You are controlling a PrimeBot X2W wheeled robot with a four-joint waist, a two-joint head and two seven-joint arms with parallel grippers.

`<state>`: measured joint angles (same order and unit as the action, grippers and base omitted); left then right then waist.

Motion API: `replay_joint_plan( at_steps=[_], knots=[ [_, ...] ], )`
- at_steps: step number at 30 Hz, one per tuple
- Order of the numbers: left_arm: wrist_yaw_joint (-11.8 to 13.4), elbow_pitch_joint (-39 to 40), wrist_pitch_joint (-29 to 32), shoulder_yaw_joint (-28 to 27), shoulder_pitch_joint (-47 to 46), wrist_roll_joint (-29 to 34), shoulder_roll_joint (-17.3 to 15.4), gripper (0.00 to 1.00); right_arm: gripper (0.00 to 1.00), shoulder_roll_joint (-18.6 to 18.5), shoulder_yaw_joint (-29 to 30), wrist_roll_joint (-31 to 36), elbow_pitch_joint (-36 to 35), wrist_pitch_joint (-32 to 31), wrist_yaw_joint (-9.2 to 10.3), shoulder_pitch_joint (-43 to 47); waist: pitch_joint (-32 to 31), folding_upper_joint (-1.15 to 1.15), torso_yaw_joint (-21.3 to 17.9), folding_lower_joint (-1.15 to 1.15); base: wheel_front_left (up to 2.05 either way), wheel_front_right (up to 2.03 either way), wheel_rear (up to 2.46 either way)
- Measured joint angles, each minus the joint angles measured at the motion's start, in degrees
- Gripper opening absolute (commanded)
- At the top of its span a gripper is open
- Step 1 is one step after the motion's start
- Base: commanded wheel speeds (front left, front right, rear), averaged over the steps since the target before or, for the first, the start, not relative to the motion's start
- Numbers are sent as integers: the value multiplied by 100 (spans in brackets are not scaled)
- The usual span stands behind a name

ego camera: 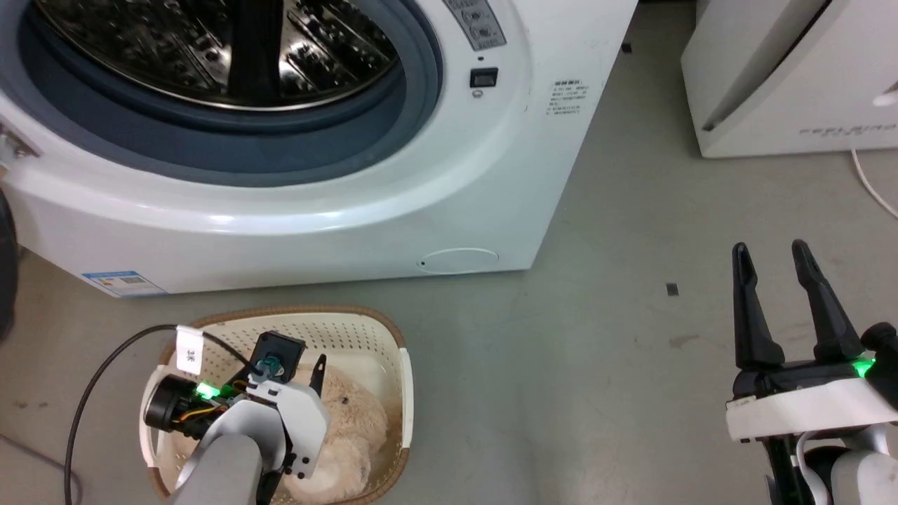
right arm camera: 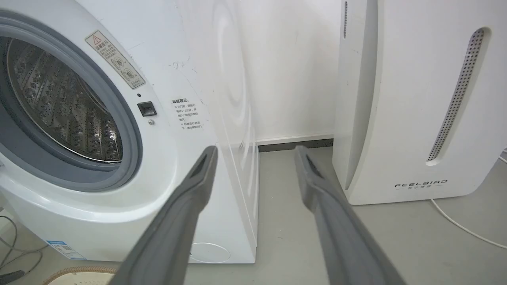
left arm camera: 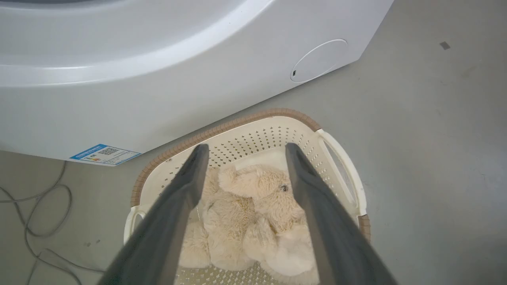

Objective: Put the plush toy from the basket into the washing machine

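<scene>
Left claw (left arm camera: 245,147), jaws wide, hangs above plush toy (left arm camera: 241,213) in basket (left arm camera: 222,128) at lower centre; toy's long axis runs along the fingers.

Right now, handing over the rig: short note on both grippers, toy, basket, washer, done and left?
Left gripper: open, poised over the plush toy in the basket; no grip yet.
Right gripper: open, empty, over the floor right of the washing machine.
Basket sits on the floor before the machine; porthole uncovered, visible part of the drum empty.
Done: left gripper lined up on the toy.
Left: close, lift, put it in the drum.
</scene>
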<state>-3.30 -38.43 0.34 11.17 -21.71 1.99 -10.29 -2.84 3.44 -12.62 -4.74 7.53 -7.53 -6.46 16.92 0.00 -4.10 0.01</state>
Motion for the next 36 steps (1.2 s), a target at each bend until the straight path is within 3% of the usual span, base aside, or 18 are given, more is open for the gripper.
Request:
replay_joint_plan(
  at_steps=[17,36],
  knots=[
    [-92,-1015,697,516,-589,143,-615,100,100,0,76,-352,-212,205,0,-414,1099,0,-310,0,0,0,0],
    [-141,-2111,639,994,-1433,112,-982,100,100,0,232,-658,-370,421,0,-907,2422,0,-495,0,0,0,0]
  ],
)
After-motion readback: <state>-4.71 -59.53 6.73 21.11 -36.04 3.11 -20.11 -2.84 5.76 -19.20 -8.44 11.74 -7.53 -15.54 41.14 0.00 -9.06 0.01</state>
